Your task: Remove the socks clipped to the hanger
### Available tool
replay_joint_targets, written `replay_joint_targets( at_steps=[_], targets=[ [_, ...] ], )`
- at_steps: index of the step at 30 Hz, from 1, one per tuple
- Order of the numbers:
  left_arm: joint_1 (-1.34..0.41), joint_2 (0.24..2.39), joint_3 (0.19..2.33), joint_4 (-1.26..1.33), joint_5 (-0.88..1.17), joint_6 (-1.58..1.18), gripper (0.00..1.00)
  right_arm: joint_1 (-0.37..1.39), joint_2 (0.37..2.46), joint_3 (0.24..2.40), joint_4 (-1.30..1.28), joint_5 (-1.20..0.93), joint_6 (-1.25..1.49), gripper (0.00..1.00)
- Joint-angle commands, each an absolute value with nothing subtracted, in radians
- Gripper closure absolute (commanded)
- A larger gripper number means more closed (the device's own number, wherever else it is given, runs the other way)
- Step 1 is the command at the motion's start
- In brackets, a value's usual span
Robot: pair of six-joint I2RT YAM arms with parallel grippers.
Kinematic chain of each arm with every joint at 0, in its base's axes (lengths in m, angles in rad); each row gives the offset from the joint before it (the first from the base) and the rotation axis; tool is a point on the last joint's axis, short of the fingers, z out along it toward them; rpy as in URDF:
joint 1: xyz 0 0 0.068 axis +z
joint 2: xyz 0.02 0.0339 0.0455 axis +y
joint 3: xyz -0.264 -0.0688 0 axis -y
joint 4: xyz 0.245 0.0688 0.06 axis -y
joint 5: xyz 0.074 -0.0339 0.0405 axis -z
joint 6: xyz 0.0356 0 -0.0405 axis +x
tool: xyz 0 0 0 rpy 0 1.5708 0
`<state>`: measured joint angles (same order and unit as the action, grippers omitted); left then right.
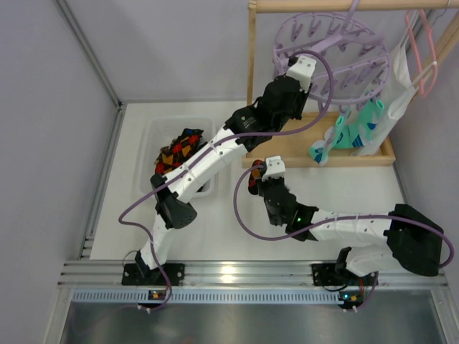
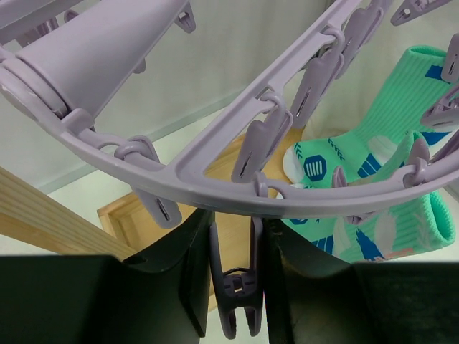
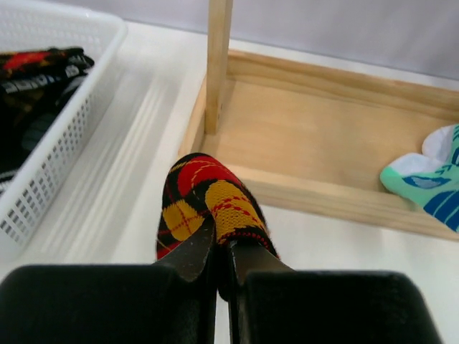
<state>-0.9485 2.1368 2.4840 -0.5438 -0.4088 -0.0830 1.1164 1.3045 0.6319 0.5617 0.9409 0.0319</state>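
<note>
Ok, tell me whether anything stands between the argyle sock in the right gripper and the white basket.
The left arm does: from above it crosses between the argyle sock and the white basket, over the basket's right edge. The right wrist view shows nothing lower down.

Top view: bright, even, diffuse light. We see only soft shadows on the bench (image 1: 208,233) and glare on the metal rail (image 1: 228,273).

Left wrist: hanger (image 2: 215,154) ring blurred up close, teal socks (image 2: 387,129) behind sharper.

Right wrist: argyle sock (image 3: 208,193) crisp, basket (image 3: 43,143) edge soft.

Left pincer (image 2: 234,223) and right pincer (image 3: 221,242) render near-black, featureless.
</note>
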Motion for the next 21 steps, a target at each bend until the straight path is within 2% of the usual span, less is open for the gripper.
replay_joint_targets(
  at_steps=[1, 3, 4, 5, 6, 10, 12, 17, 21],
  targets=[
    [-0.940, 2.131, 2.513, -0.476, -0.413, -0.083, 0.83, 1.134, 1.246, 0.579, 0.614, 0.940, 0.071, 1.00],
    [-0.940, 2.105, 2.484, -0.476, -0.403, -0.090, 0.59, 1.134, 1.214, 0.552, 0.620, 0.913, 0.080, 1.00],
    [-0.940, 2.094, 2.471, -0.476, -0.403, -0.097, 0.53, 1.134, 1.200, 0.526, 0.615, 0.904, 0.083, 1.00],
    [-0.940, 2.067, 2.439, -0.477, -0.413, -0.103, 0.36, 1.135, 1.166, 0.505, 0.604, 0.867, 0.086, 1.00],
    [-0.940, 2.050, 2.422, -0.477, -0.422, -0.106, 0.36, 1.135, 1.146, 0.505, 0.589, 0.841, 0.087, 1.00],
    [-0.940, 1.942, 2.303, -0.477, -0.508, -0.118, 0.10, 1.098, 1.030, 0.428, 0.517, 0.689, 0.158, 1.00],
    [-0.940, 1.855, 2.202, -0.479, -0.566, -0.142, 0.02, 1.069, 0.956, 0.399, 0.492, 0.568, 0.187, 1.00],
    [-0.925, 1.645, 1.892, -0.480, -0.690, -0.213, 0.02, 0.913, 0.865, 0.380, 0.474, 0.248, 0.195, 1.00],
    [-0.888, 1.386, 1.651, -0.483, -0.791, -0.288, 0.02, 0.818, 0.912, 0.507, 0.414, 0.005, 0.157, 1.00]
  ],
)
